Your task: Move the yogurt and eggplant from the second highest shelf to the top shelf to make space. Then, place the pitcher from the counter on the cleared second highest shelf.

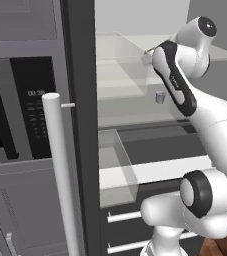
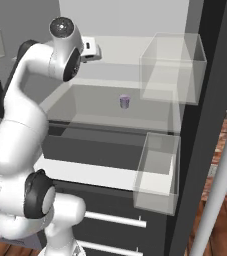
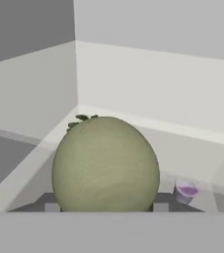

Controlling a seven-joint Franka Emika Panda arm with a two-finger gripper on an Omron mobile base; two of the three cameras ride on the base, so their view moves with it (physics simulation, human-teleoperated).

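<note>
Eggplant held up inside the open fridge

You have the matte, round olive-green eggplant [image 3: 105, 165] clamped between the gripper [image 3: 105, 207] fingers, over the pale top shelf [image 1: 120, 42]. The small lavender yogurt [image 2: 124, 102] stands on the grey-tinted second highest shelf [image 2: 85, 107], at 4 o'clock from the eggplant in the hand view.

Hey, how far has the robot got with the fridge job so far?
Nothing looks finished yet. In hand: the eggplant sits between the jaws of the gripper, raised near the top shelf but not shown resting on it. Left: the yogurt stands on the second highest shelf and has to go up too. After that the pitcher has to go on the cleared shelf.
</note>
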